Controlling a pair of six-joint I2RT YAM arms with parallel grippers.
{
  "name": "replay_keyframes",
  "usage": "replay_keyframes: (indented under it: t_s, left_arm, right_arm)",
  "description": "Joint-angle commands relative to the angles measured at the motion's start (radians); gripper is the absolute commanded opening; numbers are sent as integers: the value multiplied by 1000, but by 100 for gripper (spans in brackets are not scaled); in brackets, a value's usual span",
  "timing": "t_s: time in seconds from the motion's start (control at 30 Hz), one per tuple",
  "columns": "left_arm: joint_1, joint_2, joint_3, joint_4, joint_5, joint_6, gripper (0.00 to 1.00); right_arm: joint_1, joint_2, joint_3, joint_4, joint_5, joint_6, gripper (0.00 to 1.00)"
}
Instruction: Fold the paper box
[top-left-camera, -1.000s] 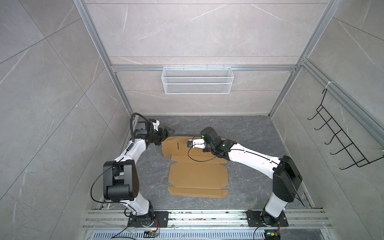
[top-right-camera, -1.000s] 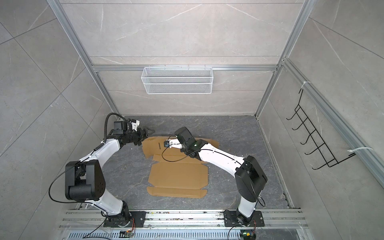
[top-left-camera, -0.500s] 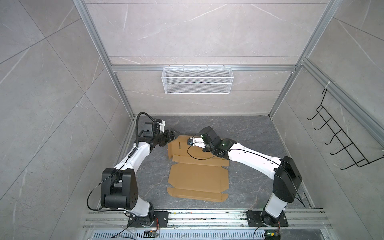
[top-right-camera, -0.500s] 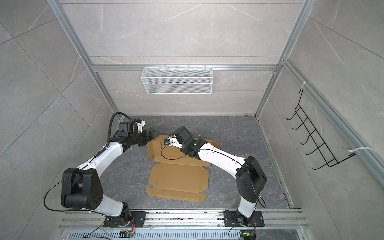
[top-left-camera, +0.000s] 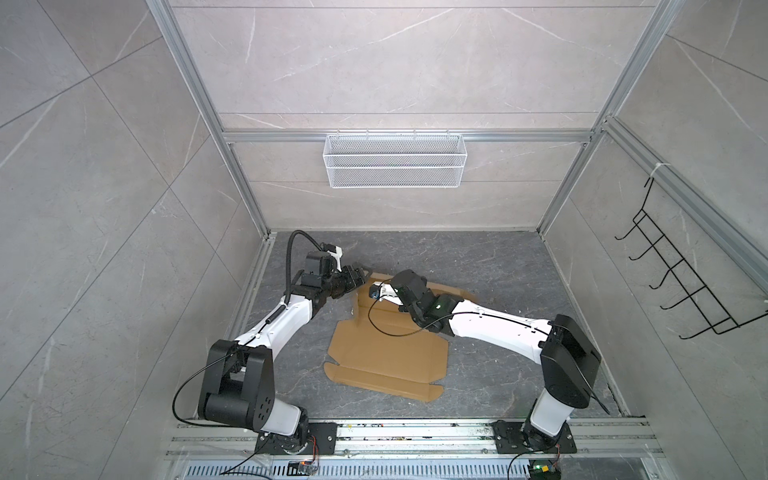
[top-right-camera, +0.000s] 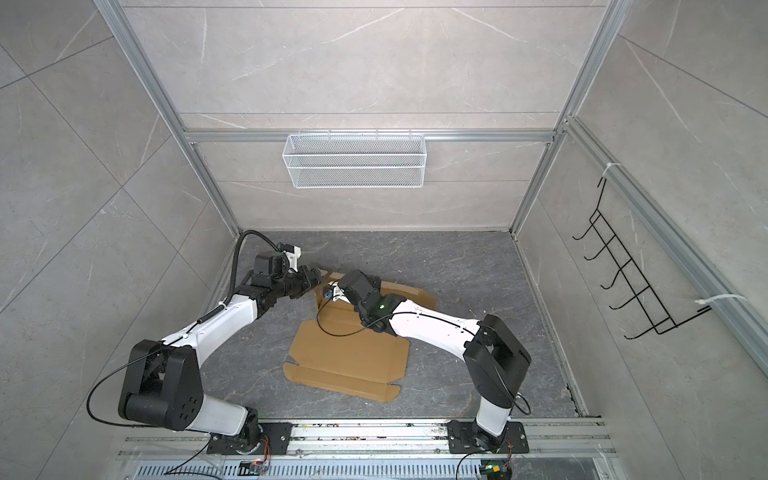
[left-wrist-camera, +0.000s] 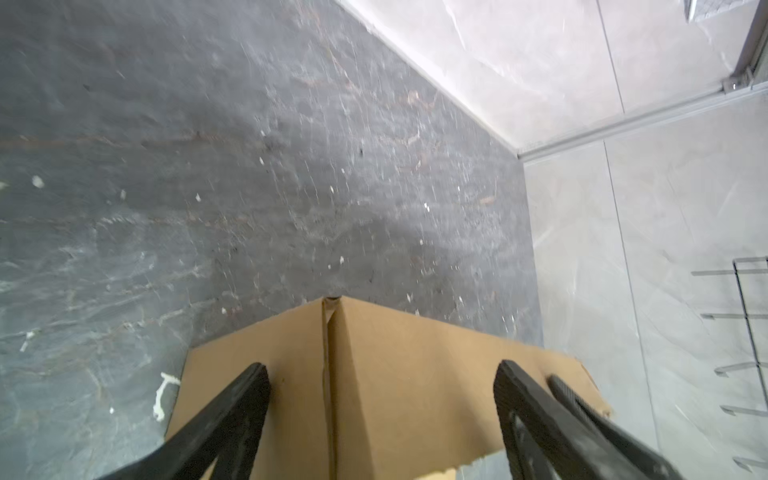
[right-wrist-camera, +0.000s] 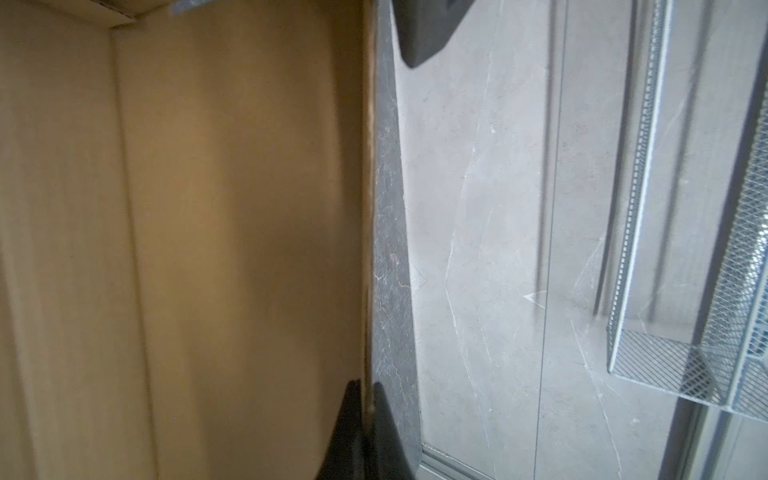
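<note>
The paper box (top-left-camera: 386, 357) is a brown cardboard sheet lying mostly flat on the dark floor in both top views. Its far panel (top-right-camera: 332, 286) stands raised at the back left. My left gripper (top-left-camera: 362, 275) is open at that far-left corner. In the left wrist view its fingers (left-wrist-camera: 249, 386) straddle the folded corner of the box (left-wrist-camera: 374, 374) without pinching it. My right gripper (right-wrist-camera: 365, 395) is shut on the edge of the upright panel (right-wrist-camera: 228, 208). Its jaws are hidden under the wrist in both top views.
A white wire basket (top-left-camera: 395, 166) hangs on the back wall. A black hook rack (top-left-camera: 685, 286) is fixed to the right wall. The left wall's frame (top-left-camera: 253, 299) runs close beside the left arm. The arms' mounting rail (top-left-camera: 415, 432) lies along the front.
My left arm has swung right to the box's far-left corner. The far panel has been pulled up and the whole sheet has turned and shifted slightly. The right gripper has kept its hold.
</note>
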Motion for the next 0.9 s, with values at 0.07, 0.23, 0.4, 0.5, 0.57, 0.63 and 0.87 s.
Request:
replay_keyframes:
  t_s: [0.07,0.23,0.4,0.5,0.57,0.63,0.87]
  left_arm:
    - [-33,-71,-58,68,-28,-82,87]
    - [-30,-104,-47,21,-38,-67,87]
    - [-29,-102,-62,6,-32,-66,87]
    - [-22,-117,-80,-6,-36,-65,85]
    - [-9,-130,-90,-12,-37,-63,85]
    - [-5,-139,-100,-11,-37,-63,85]
    - [29,-144,-121,-9,-30,-70,85]
  right_arm:
    - [47,10,-115,341,45,-76,0]
    - [61,28,-216,573,75,-214,0]
    - [83,80,-256,779,119,-338,0]
    - [98,125,-285,913,140,-440,0]
    - [107,161,-307,1036,149,-527,0]
    - [114,195,-319,1141,157,-599,0]
    - [131,233,-337,1187,137,-666,0]
